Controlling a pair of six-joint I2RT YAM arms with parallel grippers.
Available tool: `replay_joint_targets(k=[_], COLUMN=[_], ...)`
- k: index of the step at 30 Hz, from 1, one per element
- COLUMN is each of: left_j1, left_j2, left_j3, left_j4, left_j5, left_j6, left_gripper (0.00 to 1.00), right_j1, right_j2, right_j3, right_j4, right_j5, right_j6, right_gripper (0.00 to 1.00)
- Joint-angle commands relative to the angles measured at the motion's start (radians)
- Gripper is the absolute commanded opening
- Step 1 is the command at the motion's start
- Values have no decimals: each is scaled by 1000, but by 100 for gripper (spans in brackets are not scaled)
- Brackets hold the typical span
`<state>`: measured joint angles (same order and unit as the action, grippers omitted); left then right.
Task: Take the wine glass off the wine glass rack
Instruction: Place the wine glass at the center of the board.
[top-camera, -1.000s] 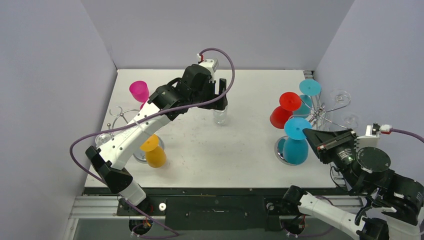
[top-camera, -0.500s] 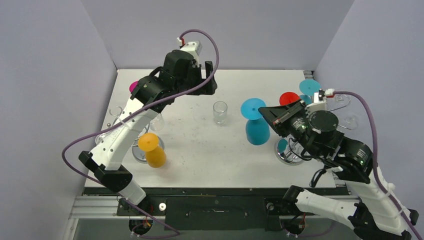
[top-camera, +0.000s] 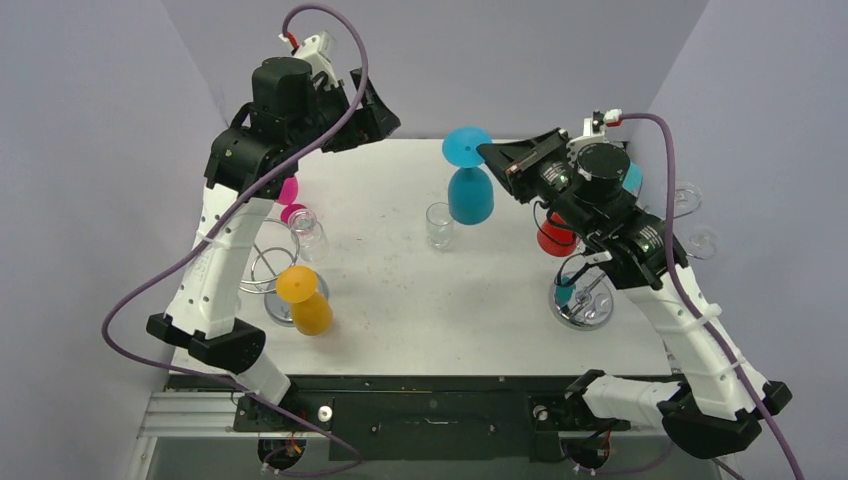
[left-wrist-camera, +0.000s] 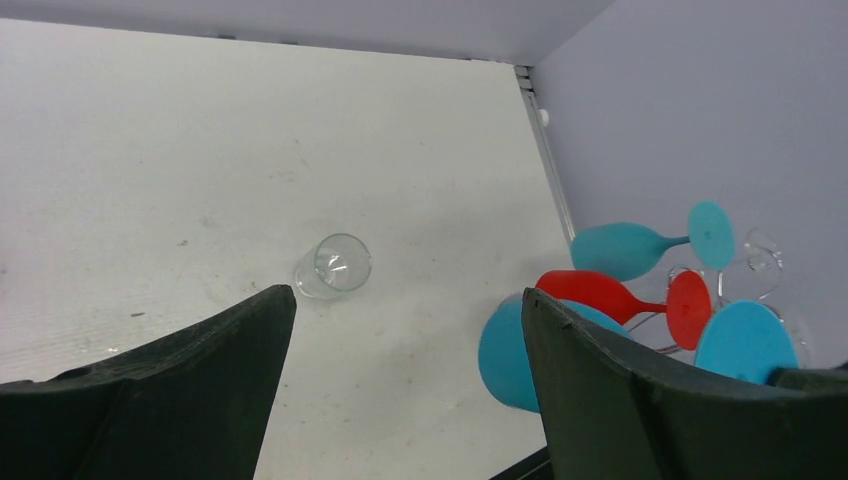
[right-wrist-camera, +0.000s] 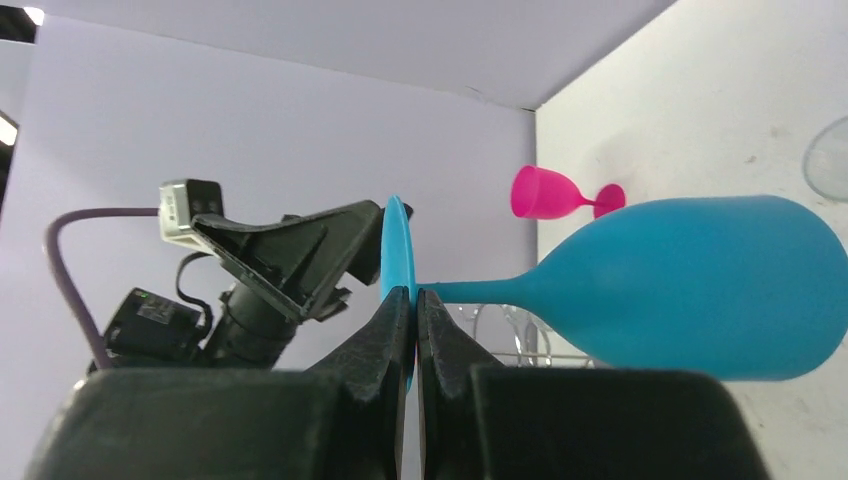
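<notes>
White table (top-camera: 380, 290) | right pincer (right-wrist-camera: 414, 300) pinching blue wine glass (top-camera: 470, 197) | left pincer (left-wrist-camera: 408, 300) wide | rack (top-camera: 585, 308) holds red glass (top-camera: 555, 240)

My right claw (right-wrist-camera: 415, 296) is covering the lower foot of the blue wine glass (right-wrist-camera: 700, 285), and the frame edge is cropping a clear glass (right-wrist-camera: 830, 160). My left claw (left-wrist-camera: 408, 300) is hiding part of the blue bowl; my right arm (top-camera: 690, 320) is masking the rack (top-camera: 590, 310).

The middle and near stretch of the tabletop (top-camera: 400, 300) lay open, broken only by a small clear tumbler (top-camera: 438, 224) and, just beside it, the blue wine glass (top-camera: 470, 195) gripped by its foot in the right tool (right-wrist-camera: 416, 310). The left rack (top-camera: 258, 268) with its orange glass (top-camera: 308, 305) crowded one flank, the right rack (top-camera: 588, 308) with its red glass (top-camera: 555, 238) the other. Walls (top-camera: 100, 150) hemmed three sides.
</notes>
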<state>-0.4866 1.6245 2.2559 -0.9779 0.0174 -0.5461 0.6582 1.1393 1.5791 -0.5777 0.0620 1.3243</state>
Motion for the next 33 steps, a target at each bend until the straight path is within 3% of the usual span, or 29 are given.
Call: replay_joint_targets(k=[1, 9, 19, 33], left_j1=[70, 175, 171, 136], left_j2=[-17, -123, -177, -183], left_j3=[-58, -373, -643, -782], left_j4=[128, 558, 1214, 1609], left_j5=[230, 481, 621, 673], left_j6=[-121, -365, -677, -969], left_gripper=[81, 84, 86, 78], right_j1=[-88, -264, -286, -297], right_j2=[31, 73, 112, 115], right_j3=[34, -21, -86, -156], right_j4=[225, 540, 821, 950], right_j5=[-170, -354, -372, -384], right_j6=[51, 317, 617, 759], right_gripper=[0, 0, 0, 0])
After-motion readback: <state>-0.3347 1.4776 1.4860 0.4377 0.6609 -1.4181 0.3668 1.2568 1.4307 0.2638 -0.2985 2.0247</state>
